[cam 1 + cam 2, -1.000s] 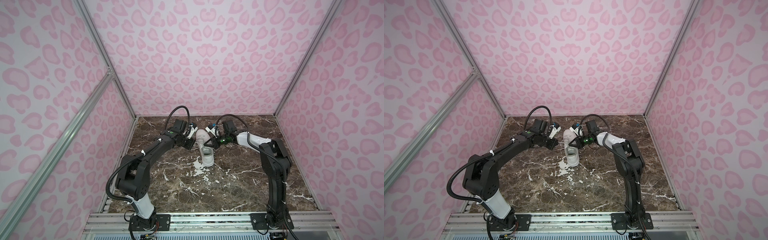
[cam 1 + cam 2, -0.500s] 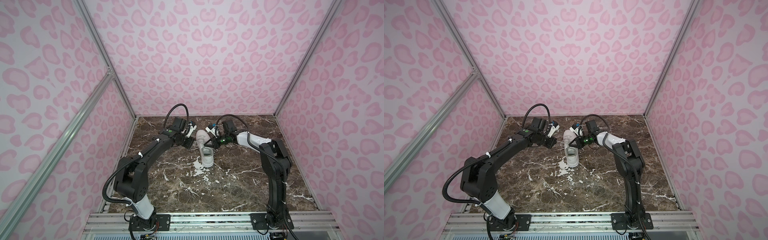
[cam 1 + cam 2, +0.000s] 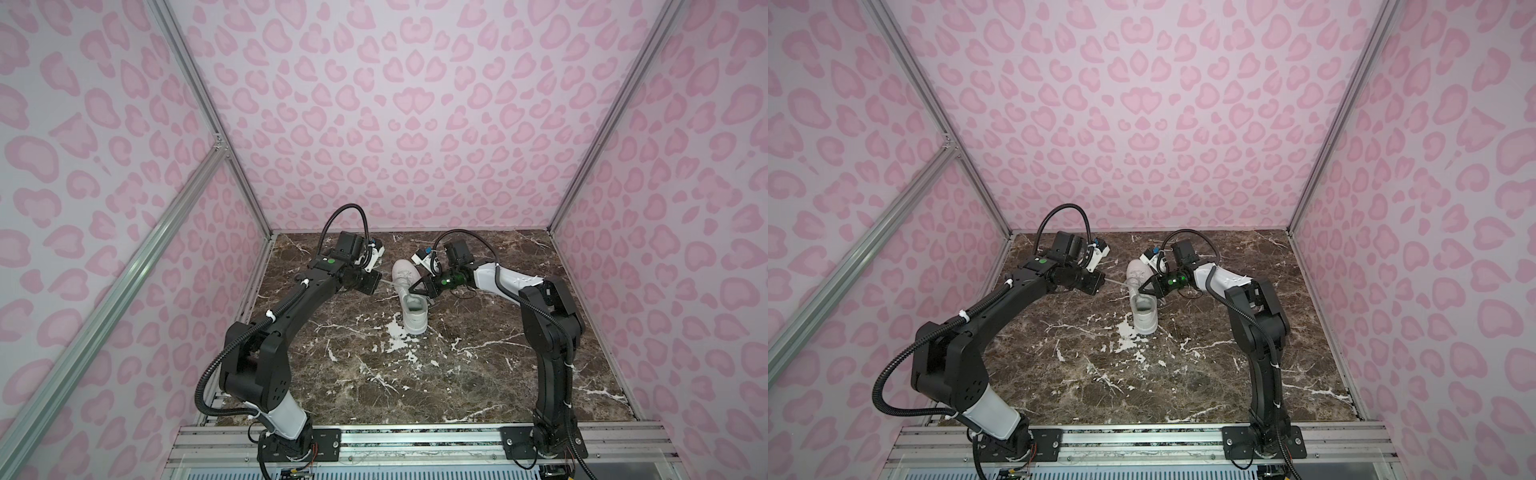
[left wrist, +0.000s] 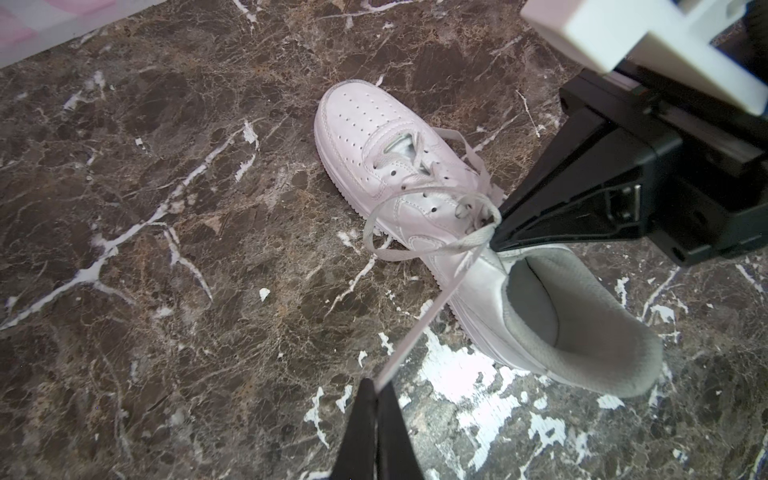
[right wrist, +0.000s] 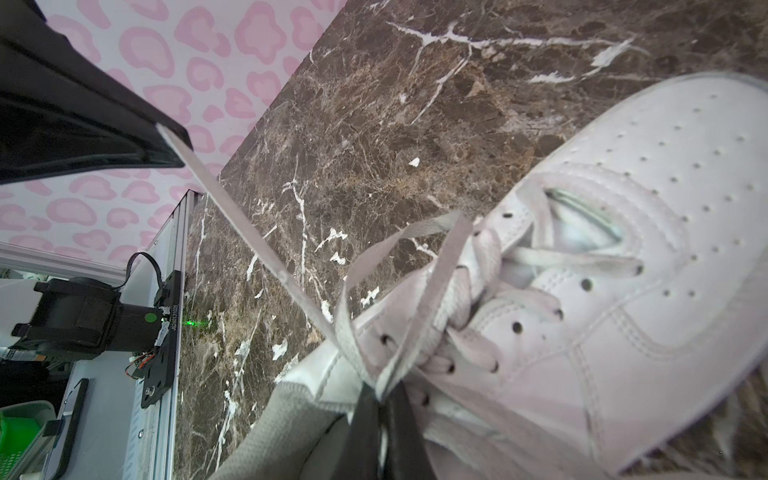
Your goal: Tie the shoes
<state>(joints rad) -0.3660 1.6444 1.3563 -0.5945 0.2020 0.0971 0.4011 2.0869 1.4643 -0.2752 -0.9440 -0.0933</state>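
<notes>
Here's the white sneaker (image 3: 409, 297), sitting toward the back of the marble table (image 3: 374, 374) with its toe pointing at the back wall. The left gripper (image 4: 376, 390) is clamped tight on a lace end (image 4: 428, 316) and draws it out sideways, so the strand runs dead straight to the shoe's throat. That's tension to cinch the knot, I'd say. The right gripper (image 4: 496, 235) is pinched shut on the base of a loop (image 4: 376, 237) right above the tongue. It looks like the anchor, pinning the crossing so the pull tightens rather than unravels.
</notes>
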